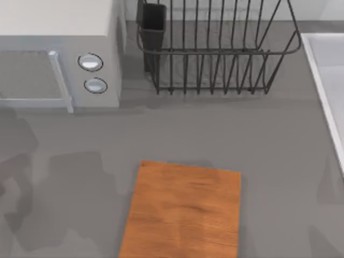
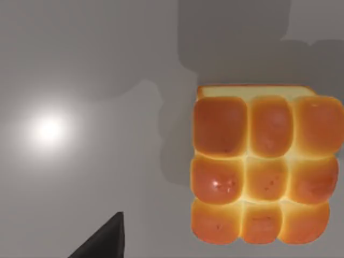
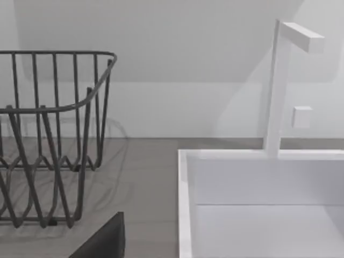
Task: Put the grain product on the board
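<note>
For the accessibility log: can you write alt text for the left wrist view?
A square golden-brown bread loaf, its glossy top split into nine bun-like bumps, sits on a plain grey surface. A dark tip of the left gripper's fingers juts in beside it, apart from the loaf.

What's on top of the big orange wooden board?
Nothing: the flat orange-brown wooden cutting board shows bare grain. Its near end runs out of the top view, so that part is unseen. The small golden-brown bread loaf sits on the grey table.
</note>
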